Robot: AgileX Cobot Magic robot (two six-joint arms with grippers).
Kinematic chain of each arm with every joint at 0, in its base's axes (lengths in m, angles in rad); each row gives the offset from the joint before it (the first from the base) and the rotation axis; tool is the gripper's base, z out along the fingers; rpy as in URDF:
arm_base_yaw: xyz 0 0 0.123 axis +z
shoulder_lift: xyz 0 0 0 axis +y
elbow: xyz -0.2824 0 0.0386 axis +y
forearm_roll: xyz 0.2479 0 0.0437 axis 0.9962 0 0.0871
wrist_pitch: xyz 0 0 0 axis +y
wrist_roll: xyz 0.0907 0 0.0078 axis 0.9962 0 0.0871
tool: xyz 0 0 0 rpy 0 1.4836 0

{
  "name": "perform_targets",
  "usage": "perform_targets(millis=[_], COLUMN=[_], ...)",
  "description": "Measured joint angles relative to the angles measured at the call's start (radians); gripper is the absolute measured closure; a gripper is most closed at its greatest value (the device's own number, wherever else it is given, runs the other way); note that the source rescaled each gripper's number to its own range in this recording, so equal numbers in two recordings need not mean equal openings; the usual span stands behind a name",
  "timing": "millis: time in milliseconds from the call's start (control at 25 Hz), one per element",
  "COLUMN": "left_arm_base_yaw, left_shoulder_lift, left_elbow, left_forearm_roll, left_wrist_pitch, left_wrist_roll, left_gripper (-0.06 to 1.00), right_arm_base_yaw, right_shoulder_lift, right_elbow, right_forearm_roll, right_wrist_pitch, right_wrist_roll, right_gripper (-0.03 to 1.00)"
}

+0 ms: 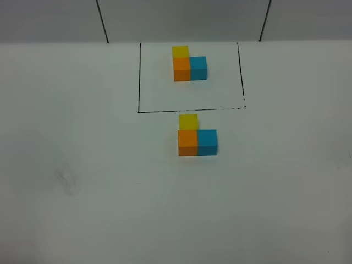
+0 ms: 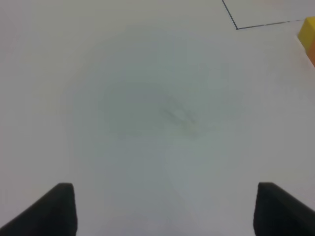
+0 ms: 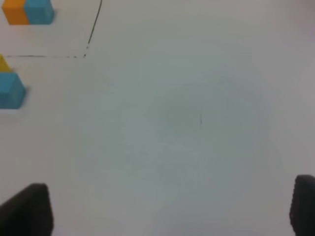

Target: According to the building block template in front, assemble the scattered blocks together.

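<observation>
Template [image 1: 190, 67] inside black outline [image 1: 139, 77]

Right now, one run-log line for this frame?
template: L inside outline | scattered blocks: joined, same L, outside outline | left gripper: open, empty | right gripper: open, empty
</observation>
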Motion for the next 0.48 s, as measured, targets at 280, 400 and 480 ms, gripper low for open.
perform_targets(millis=[280,400,480], left_arm_base_yaw=[0.0,0.0,0.0], left_shoulder_lift=[0.0,0.0,0.0], left_elbow=[0.0,0.0,0.0], left_forearm_roll=[0.0,0.0,0.0], left_wrist_pitch=[0.0,0.0,0.0], left_wrist_roll=[0.0,-0.001,-0.001], left_gripper=[0.34,0.34,0.34], right_arm_base_yaw=[0.0,0.0,0.0], right_shoulder_lift=[-0.003,-0.003,-0.003], right_elbow=[0.0,0.0,0.0], right_forearm_roll=[0.0,0.0,0.0], right_wrist_pitch=[-0.001,-0.001,-0.001], right_wrist_roll=[0.0,0.0,0.0], right_gripper=[0.03,0.05,0.06])
